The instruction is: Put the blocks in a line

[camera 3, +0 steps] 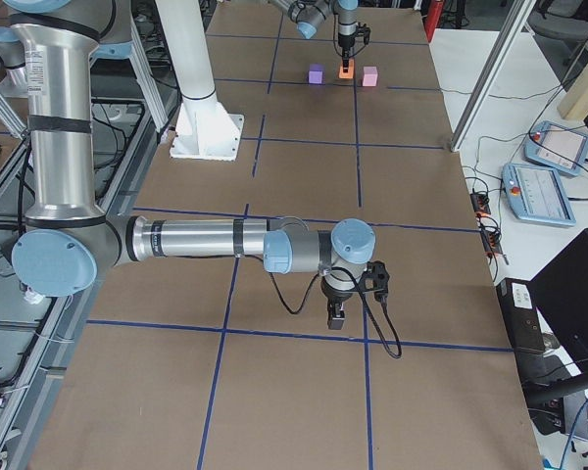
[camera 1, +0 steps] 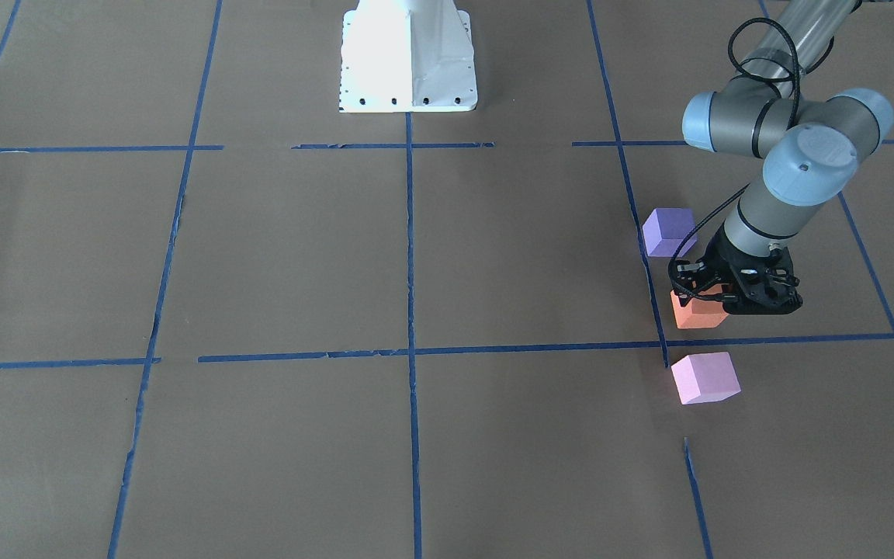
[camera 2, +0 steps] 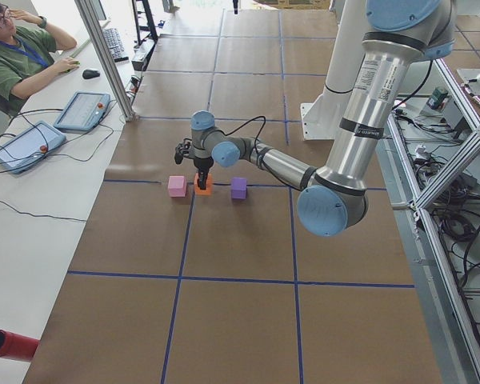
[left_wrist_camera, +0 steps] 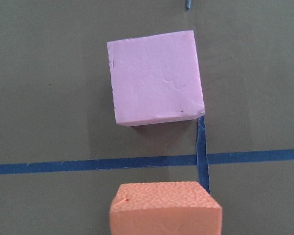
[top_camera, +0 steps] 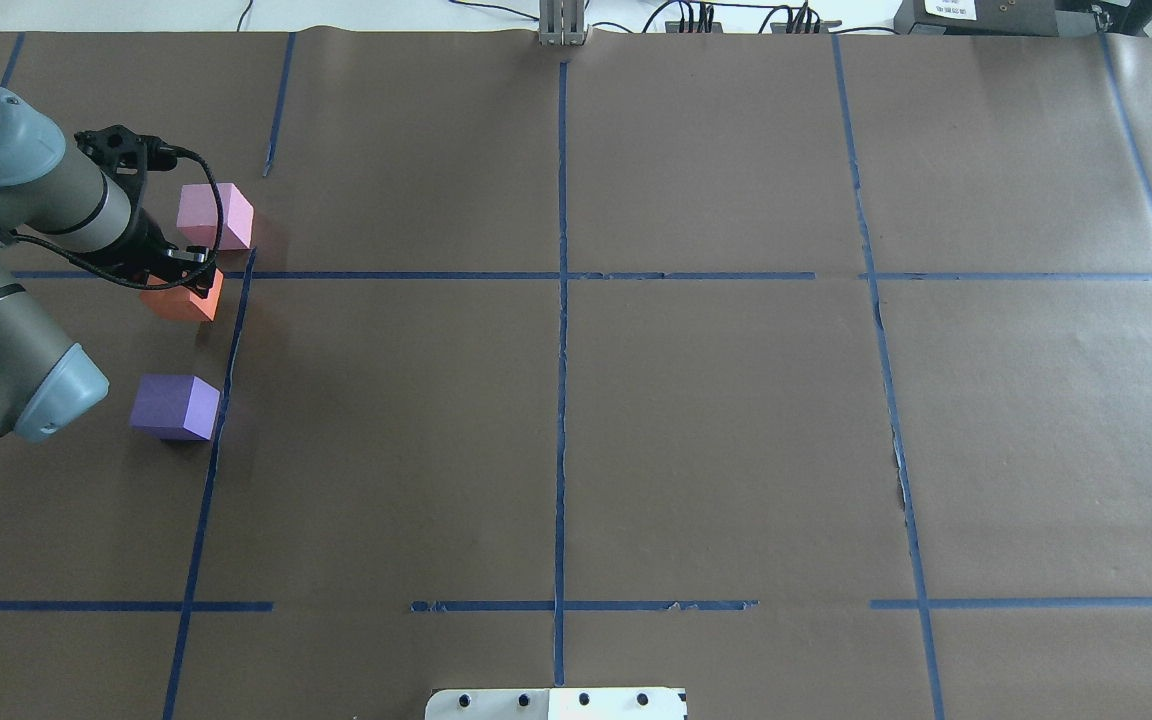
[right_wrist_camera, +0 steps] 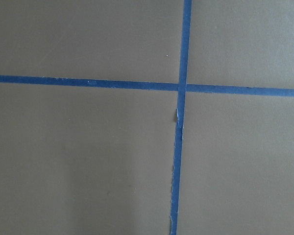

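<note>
Pink comes first: the pink block (camera 2: 177, 186) lies on the table (top_camera: 716, 430) just beyond the left end effector (camera 1: 734, 293), on the side away from the robot's base, and clear of it. Directly under that end effector is the orange block (top_camera: 184, 298). The fingers come down narrow on either side and appear to grip it, though I cannot tell whether it rests on the table or hangs slightly above. Then comes the purple block (camera 1: 668, 231), on the base side of the end effector, across a somewhat wider gap. The three run roughly in a row beside a blue tape line (top_camera: 226, 380).

The main risk, as I judge it, is in letting go. Light foam released above the table, or tilted, could bounce or roll out of the row. Foam may also cling to one finger and be dragged askew as the end effector rises. Any drift toward the pink block, which sits close, would knock it.

The right end effector (camera 3: 335, 315) is well away over a tape crossing, and I cannot tell how its fingers stand.
</note>
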`<state>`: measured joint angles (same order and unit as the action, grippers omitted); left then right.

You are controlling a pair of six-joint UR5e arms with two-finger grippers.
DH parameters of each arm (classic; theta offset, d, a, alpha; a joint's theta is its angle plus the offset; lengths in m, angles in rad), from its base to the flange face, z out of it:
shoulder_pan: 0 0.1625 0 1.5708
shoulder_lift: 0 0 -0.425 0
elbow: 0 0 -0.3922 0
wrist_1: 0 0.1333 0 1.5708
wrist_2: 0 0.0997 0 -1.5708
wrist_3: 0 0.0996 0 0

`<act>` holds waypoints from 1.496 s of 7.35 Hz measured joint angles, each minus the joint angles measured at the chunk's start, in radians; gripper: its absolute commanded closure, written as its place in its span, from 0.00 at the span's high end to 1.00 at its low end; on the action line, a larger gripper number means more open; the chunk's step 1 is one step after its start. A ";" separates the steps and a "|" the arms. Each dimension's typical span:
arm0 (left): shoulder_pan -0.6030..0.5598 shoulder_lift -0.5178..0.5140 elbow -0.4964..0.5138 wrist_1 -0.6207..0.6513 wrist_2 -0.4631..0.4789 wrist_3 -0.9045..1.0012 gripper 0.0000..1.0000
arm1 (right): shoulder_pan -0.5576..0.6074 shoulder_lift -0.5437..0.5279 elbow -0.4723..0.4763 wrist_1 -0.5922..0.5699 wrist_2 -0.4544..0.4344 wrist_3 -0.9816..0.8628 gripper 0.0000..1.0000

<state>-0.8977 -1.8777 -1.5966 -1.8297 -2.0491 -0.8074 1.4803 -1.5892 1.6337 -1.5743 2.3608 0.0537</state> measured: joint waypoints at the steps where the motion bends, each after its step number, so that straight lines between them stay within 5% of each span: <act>1: 0.001 0.000 0.005 0.001 -0.016 0.000 0.02 | 0.000 0.000 0.000 0.000 0.000 0.000 1.00; 3: 0.002 -0.003 0.006 0.013 -0.059 0.021 0.03 | 0.000 0.000 0.000 0.000 0.000 0.000 1.00; 4: 0.002 -0.005 0.005 0.029 -0.076 0.041 0.33 | 0.000 0.000 0.000 0.000 0.000 0.000 1.00; 5: 0.001 -0.007 0.005 0.039 -0.084 0.052 0.86 | 0.000 0.000 0.000 0.000 0.000 0.000 1.00; 6: 0.000 -0.008 0.004 0.043 -0.087 0.057 1.00 | 0.000 0.000 0.000 0.000 0.000 0.000 1.00; 11: -0.004 -0.012 -0.002 0.046 -0.088 0.059 1.00 | 0.000 0.000 0.000 0.000 0.000 0.000 1.00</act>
<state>-0.9013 -1.8895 -1.5983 -1.7837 -2.1374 -0.7486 1.4803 -1.5892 1.6337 -1.5739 2.3608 0.0537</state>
